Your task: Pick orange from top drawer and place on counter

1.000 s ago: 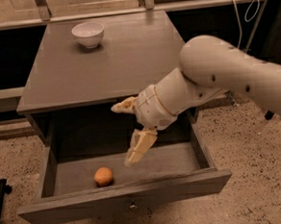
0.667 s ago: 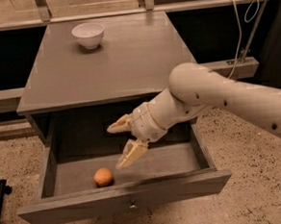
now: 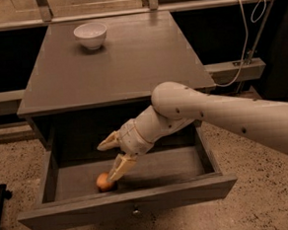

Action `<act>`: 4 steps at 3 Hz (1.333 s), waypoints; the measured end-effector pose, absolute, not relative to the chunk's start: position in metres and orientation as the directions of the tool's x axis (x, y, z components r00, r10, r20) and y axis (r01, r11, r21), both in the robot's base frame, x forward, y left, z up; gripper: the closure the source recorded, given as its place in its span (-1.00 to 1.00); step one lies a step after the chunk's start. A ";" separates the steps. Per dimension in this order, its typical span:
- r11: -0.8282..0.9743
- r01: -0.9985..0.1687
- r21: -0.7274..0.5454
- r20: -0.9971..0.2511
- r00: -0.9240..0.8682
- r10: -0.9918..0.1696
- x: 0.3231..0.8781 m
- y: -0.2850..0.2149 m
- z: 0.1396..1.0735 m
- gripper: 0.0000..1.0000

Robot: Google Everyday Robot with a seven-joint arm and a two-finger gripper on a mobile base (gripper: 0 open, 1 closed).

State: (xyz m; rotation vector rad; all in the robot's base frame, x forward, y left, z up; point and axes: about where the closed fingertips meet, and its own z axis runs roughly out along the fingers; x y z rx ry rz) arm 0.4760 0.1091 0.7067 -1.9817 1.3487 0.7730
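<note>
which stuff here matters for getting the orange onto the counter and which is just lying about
For the job: orange in the open top drawer; counter; end effector, open, down in the drawer at the orange.
Lying about: white bowl on the counter; white cable at right.

The single camera looked down from high in front of the cabinet, facing forward over the open top drawer [image 3: 189,193] toward the counter [image 3: 130,63] and the white bowl [image 3: 90,35] at its far left. It sat near enough that the cabinet filled most of the view. The arm entered from the right edge, and the gripper [image 3: 106,161] hung with fingers spread inside the drawer's front left part, right by the orange [image 3: 104,183].
</note>
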 end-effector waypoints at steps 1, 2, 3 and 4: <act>-0.308 -0.937 -0.167 -0.740 0.326 -0.588 0.481 0.126 0.683 -0.28; -0.325 -0.932 -0.162 -0.736 0.333 -0.589 0.480 0.135 0.664 -0.16; -0.357 -0.924 -0.138 -0.737 0.336 -0.586 0.474 0.135 0.649 -0.10; -0.384 -0.917 -0.105 -0.734 0.332 -0.593 0.466 0.134 0.634 -0.16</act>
